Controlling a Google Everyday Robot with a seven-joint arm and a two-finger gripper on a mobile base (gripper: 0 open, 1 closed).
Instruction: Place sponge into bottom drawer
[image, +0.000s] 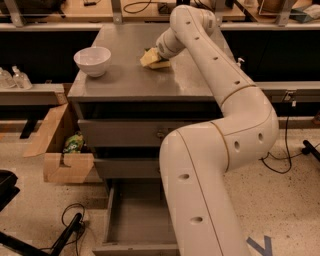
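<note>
One sponge (151, 58) is seen on the bench (125, 82), toward the back of its top, yellow foam showing and one edge seemingly tipped up. It is met from the side away from the bowl (92, 60) by the gripper (161, 53), which is touching or all but touching it. The jaws are shut, but whether they are clamped on it or merely closed beside it cannot be told. The sponge's long axis appears to run across the bench, roughly in line with the wrist. The bowl stands well apart. The bottom drawer (134, 220) is pulled open below the bench front, partly hidden by the arm (220, 150). A carry forward and well down is judged to be needed.
</note>
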